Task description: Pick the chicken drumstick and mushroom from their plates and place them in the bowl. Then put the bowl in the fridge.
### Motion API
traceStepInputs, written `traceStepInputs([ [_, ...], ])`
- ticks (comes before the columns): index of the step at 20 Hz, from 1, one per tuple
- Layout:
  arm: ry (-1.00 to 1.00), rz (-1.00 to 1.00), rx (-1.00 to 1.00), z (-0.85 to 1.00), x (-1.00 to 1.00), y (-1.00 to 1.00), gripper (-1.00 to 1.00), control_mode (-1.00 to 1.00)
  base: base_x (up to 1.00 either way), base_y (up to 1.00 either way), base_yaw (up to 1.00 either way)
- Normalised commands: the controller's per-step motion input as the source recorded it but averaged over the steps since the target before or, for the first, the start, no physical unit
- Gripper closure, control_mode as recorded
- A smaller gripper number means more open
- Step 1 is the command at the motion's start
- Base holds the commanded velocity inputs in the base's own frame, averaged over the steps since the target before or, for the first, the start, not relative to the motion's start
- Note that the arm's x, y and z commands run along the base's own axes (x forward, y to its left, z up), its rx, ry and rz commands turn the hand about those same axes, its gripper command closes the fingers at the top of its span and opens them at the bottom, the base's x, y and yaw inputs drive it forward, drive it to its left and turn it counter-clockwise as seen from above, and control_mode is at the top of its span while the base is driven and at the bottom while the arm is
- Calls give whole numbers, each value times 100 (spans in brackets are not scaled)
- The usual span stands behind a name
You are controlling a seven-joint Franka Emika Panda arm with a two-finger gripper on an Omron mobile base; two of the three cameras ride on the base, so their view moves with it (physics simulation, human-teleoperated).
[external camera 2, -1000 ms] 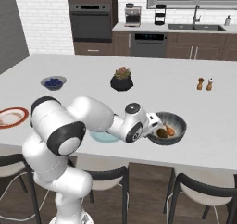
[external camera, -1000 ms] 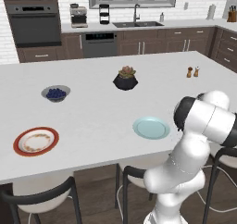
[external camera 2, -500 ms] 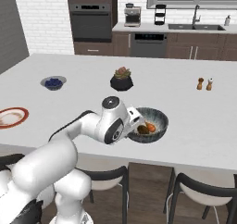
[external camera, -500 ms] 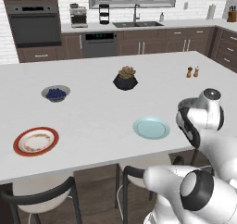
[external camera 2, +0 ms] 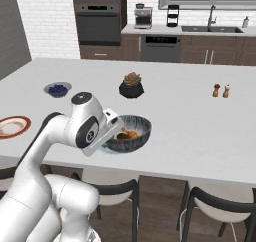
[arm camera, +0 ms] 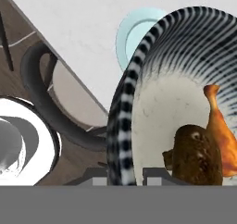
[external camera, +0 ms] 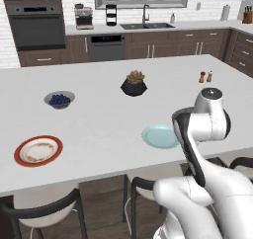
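My gripper [external camera 2: 111,137] is shut on the near rim of the dark grey bowl [external camera 2: 134,128] and holds it over the counter's front part. Inside the bowl lie the orange chicken drumstick [external camera 2: 130,134] and the dark mushroom [external camera 2: 121,135]. In the hand view the streaked bowl [arm camera: 121,121] passes between my gripper [arm camera: 121,173] tips, with the mushroom [arm camera: 194,156] beside the drumstick [arm camera: 220,135]. The pale teal plate [external camera: 159,136] and the red-rimmed plate [external camera: 38,150] stand bare on the counter. In the left base view my arm hides the bowl.
A small bowl of blue berries [external camera: 59,99], a black plant pot [external camera: 134,85] and salt and pepper shakers [external camera: 205,77] stand farther back. Dark chairs [external camera 2: 220,206] line the front edge. I cannot tell whether the tall grey surface [external camera 2: 9,31] at the far left is the fridge.
The arm has swung and carried the bowl, with both foods inside, leftward along the counter's front as seen from the right base view. The plates have stayed put.
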Motion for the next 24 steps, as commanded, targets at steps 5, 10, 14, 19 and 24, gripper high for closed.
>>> traceStepInputs([
  [5,4,13,0,37,-34,59,100,-100,0,0,0],
  [10,-1,5,0,8,-37,22,100,-100,0,0,0],
  [14,0,0,0,0,0,0,100,-100,0,0,0],
  [19,0,0,0,0,0,0,100,-100,0,0,0],
  [24,-3,0,0,0,-32,0,100,100,-40,0,0],
])
